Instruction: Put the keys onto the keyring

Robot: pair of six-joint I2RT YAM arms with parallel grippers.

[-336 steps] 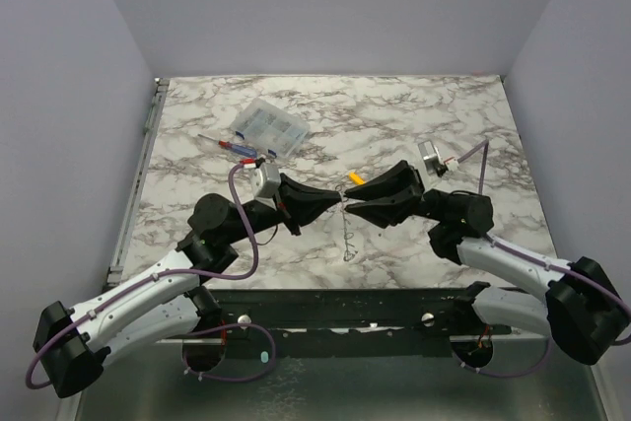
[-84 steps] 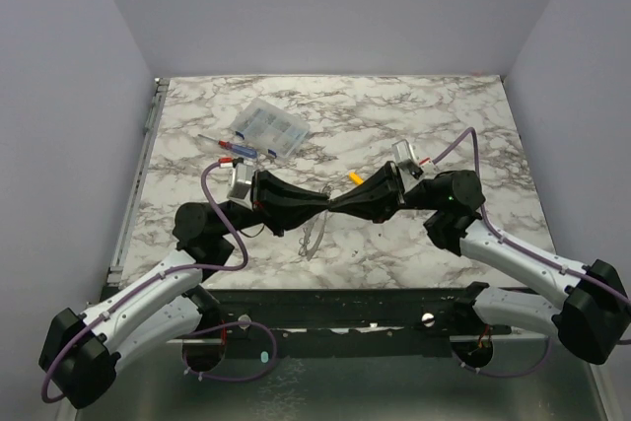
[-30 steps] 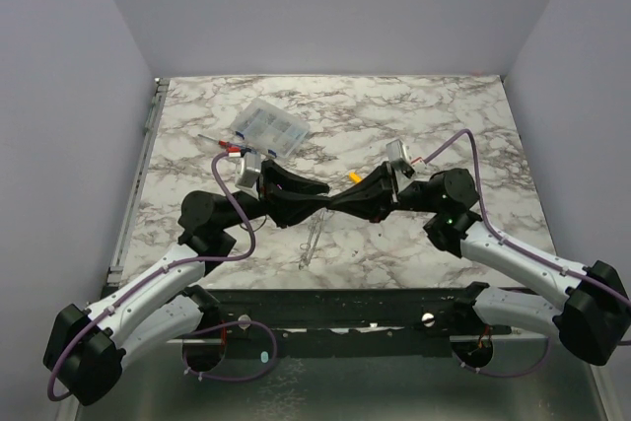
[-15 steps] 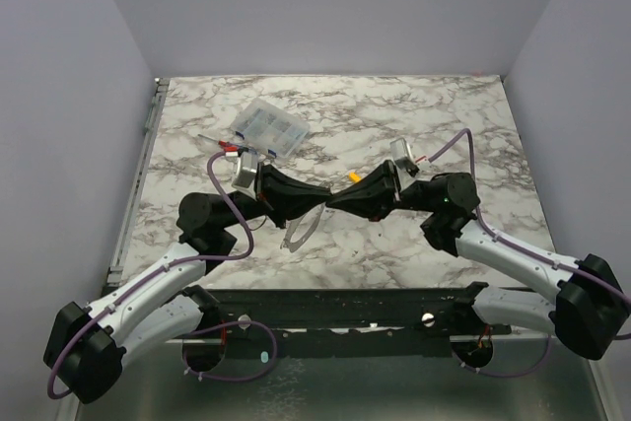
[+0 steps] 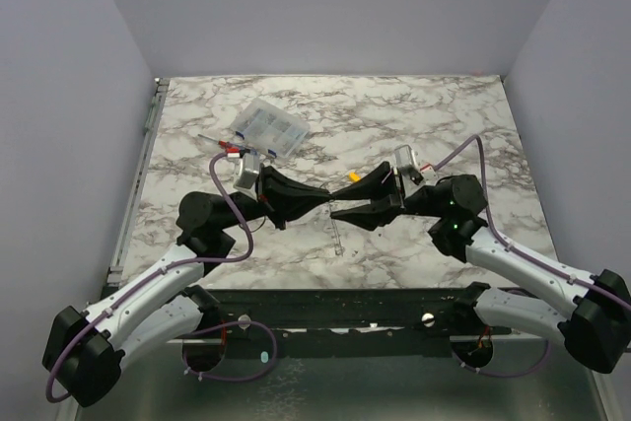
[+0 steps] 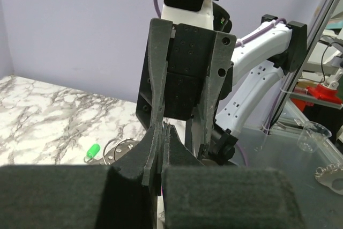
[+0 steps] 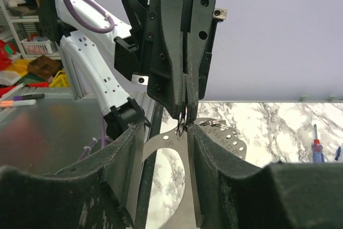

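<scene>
- Green-headed key (image 6: 93, 151) is seen lying on the marble worktop (image 5: 424, 115), apart from the keyring (image 7: 222, 134); threading is judged not yet done.
- Keyring is held up off the worktop, pinched at its edge by the left hand (image 7: 183, 123), which is closed tight on it.
- Right hand (image 7: 166, 128) is parted, a finger on either side of the pale band, nothing gripped.
- Left to do: key to be picked up and fed onto the keyring; only one key is made out.
- Clear compartment box (image 5: 268, 127) is set left of centre toward the back of the worktop; contents too small to be told.
</scene>
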